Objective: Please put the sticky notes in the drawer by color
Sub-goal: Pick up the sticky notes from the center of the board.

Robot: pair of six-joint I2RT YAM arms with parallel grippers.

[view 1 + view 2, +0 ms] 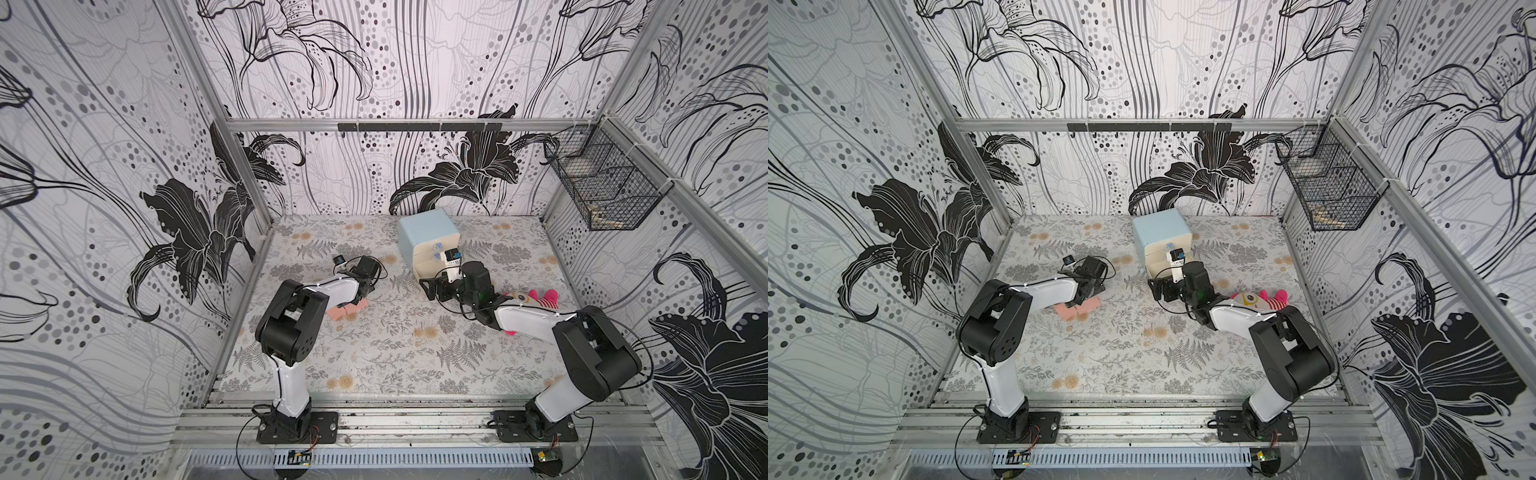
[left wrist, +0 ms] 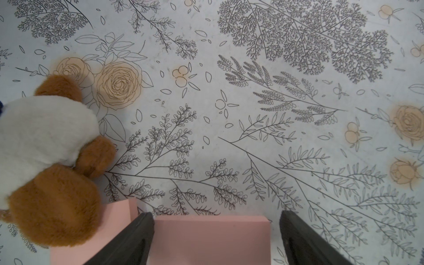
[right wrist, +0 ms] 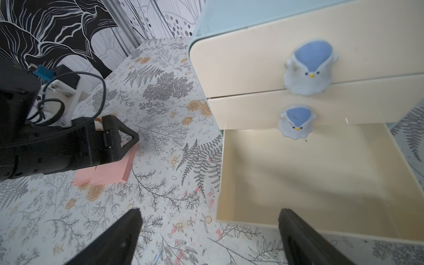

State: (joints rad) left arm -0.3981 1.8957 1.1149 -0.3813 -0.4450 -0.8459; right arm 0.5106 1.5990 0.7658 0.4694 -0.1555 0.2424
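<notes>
Two pastel pink square paper sticky notes (image 1: pixel 360 306) lie side by side on the flower-printed worktop (image 1: pixel 374 357). In both top views they sit at about 9 o'clock from its centre, largely covered by the left arm's wrist. The left gripper (image 2: pixel 215 215) hangs over them with its black fingers (image 2: pixel 140 236) spread to either side of one pink pad (image 2: pixel 211 241). One finger is against the pad's edge and the other stands just clear of it, so the gripper is open astride the pad, not clamped. The second pink pad (image 2: pixel 114 220) lies just beside it, partly hidden by a brown and white plush toy (image 2: pixel 46 149). The small light blue cube-shaped drawer chest (image 1: pixel 424 232) stands at about 1 o'clock from the centre, its cream fronts turned toward the right arm. The two upper fronts each carry a blue penguin-shaped knob (image 3: pixel 308 66), and the bottom drawer (image 3: pixel 309 174) is pulled out, showing its cream inside. The right gripper (image 3: pixel 210 211) hovers just in front of that drawer, jaws spread wide and holding nothing. A pink striped plush toy (image 1: pixel 536 297) lies at about 3 o'clock, partly behind the right arm. A black wire basket (image 1: pixel 606 187) hangs on the side wall at about 2 o'clock.
</notes>
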